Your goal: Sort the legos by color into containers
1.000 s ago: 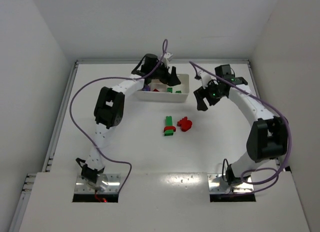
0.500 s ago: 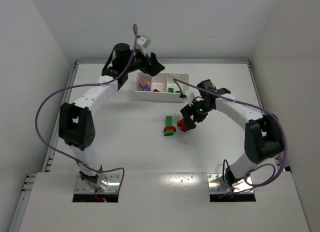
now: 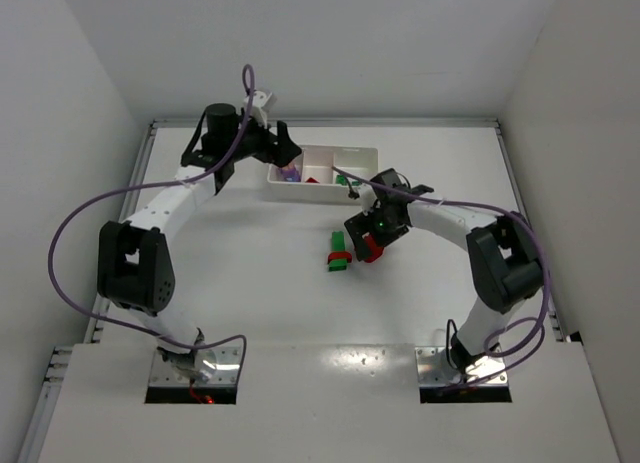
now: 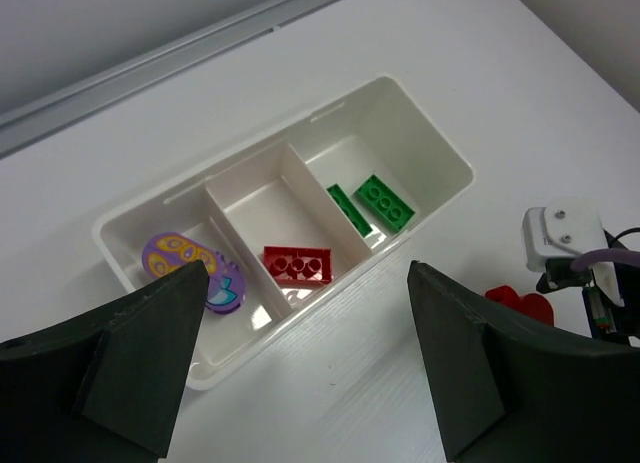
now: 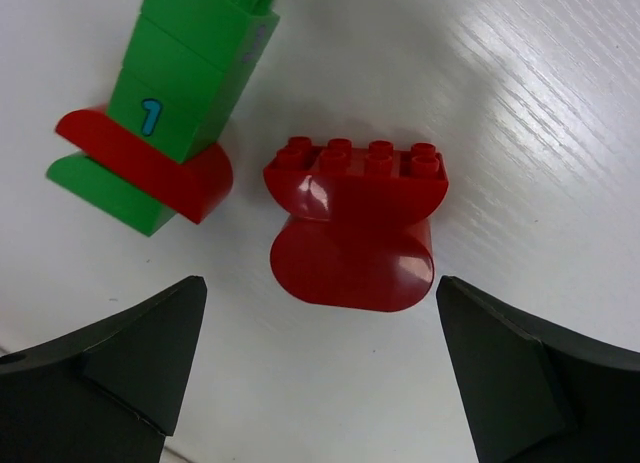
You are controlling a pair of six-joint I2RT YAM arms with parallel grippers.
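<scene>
The white tray [image 3: 325,197] holds a purple-blue piece [image 4: 190,268] in its left compartment, a red brick [image 4: 297,265] in the middle one and two green bricks [image 4: 385,203] in the right one. On the table lie a red rounded lego [image 5: 352,223] and a green lego [image 5: 185,78] with a red arch piece [image 5: 150,168] across it. My right gripper [image 5: 318,323] is open, low over the red rounded lego [image 3: 372,249], one finger on each side. My left gripper [image 3: 283,150] is open and empty, above the tray's [image 4: 400,248] left end.
The green lego [image 3: 339,251] lies just left of the red one, close to the right gripper. Raised rails run along the table's far and side edges. White walls stand on three sides. Purple cables loop off both arms.
My right gripper has moved from beside the tray's right end down and left onto the red rounded lego. My left arm has swung left, off the tray's middle.
</scene>
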